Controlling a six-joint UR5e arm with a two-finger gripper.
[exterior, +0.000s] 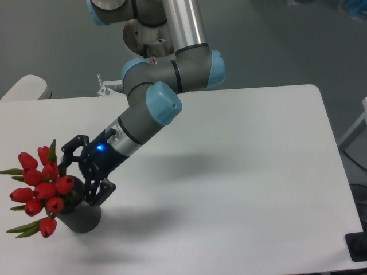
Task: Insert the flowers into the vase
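The bunch of red tulips (41,186) sits in the dark grey vase (80,216) near the front left corner of the white table (241,172), leaning out to the left so that the buds and a few green leaf tips overhang the vase's rim. The vase stands upright close to the table's front edge, and the leaves reach almost to the left border of the view. The black two-finger gripper (80,175) is just right of the blooms and above the vase, its fingers (97,192) spread apart and no longer gripping the tulips, though one finger sits close against the flowers and contact cannot be ruled out. The arm (143,114) slopes up and back toward the rear of the table. To the right the tabletop is bare surface as far as its rounded far corner. The vase's mouth and the stems are hidden behind buds and gripper. A dark object (358,247) is cut off at the lower right.
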